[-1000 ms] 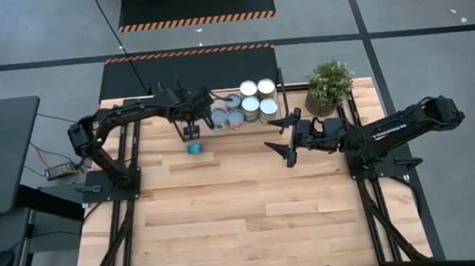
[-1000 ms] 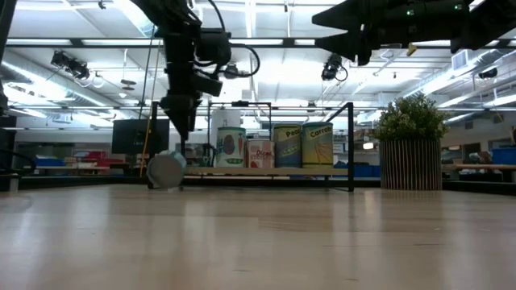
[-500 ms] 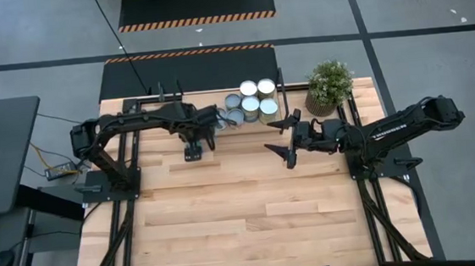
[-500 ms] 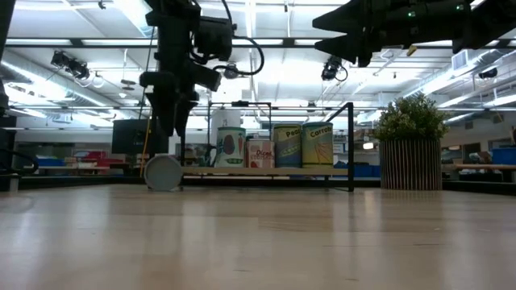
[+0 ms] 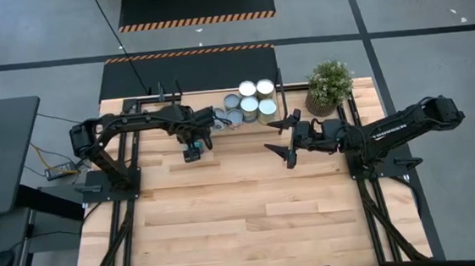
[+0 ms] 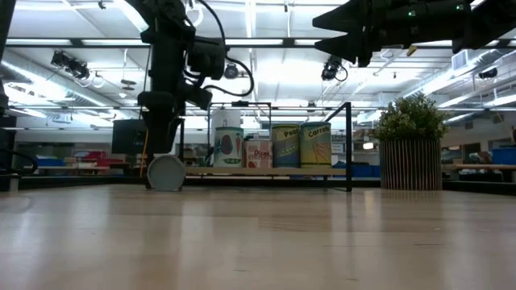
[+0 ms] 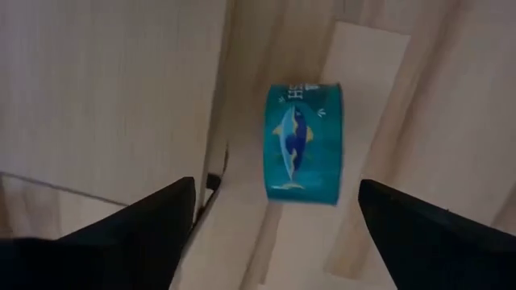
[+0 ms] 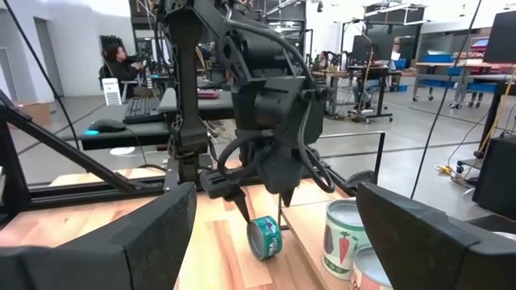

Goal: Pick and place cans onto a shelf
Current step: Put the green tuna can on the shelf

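Left gripper [image 5: 191,153], fingers spread, hovers over the tipped teal can [image 7: 303,142] left of centre to straddle it; right gripper [image 5: 282,139] waits spread, mid-frame.

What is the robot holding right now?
Nothing. The left gripper hangs open over the blue fish can, which lies on its side on the table. The right gripper is open and empty.

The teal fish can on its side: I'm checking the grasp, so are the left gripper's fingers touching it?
Apart. The left wrist view shows the teal can between the open left gripper fingers, bare wood on both sides.
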{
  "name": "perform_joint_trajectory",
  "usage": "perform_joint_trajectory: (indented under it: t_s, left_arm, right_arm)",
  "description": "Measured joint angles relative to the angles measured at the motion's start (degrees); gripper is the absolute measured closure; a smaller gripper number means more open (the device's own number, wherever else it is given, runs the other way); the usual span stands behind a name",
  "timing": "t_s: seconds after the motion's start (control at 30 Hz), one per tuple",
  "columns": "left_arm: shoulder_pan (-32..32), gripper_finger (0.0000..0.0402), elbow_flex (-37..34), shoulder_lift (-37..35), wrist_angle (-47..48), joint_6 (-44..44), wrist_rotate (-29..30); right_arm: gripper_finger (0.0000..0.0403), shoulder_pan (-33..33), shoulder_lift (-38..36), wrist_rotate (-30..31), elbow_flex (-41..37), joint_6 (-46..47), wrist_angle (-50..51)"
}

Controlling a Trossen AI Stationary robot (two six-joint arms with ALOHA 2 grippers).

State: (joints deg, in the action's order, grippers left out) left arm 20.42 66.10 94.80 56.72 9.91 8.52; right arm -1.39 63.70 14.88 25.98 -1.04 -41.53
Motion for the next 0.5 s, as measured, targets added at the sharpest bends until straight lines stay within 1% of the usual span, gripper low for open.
perform_joint_trajectory:
  t_s: [0.17,0.23,0.4,0.5]
  left_arm:
    - [-0.8,0.0046,-1.8,0.0,-3.8,4.1,0.9]
    - [-1.4,0.0046,-2.4,0.0,-5.1,4.4,1.7]
    - [-2.3,0.0047,-3.6,0.0,-6.6,4.5,1.8]
    - [-2.4,0.0056,-4.4,0.0,-6.6,4.4,1.7]
  right_arm:
    - [0.0054,0.0,0.0,0.0,0.0,0.0,-0.2]
    - [0.0054,0.0,0.0,0.0,0.0,0.0,-0.2]
    - [0.0054,0.0,0.0,0.0,0.0,0.0,-0.3]
    - [0.0054,0.0,0.0,0.0,0.0,0.0,-0.4]
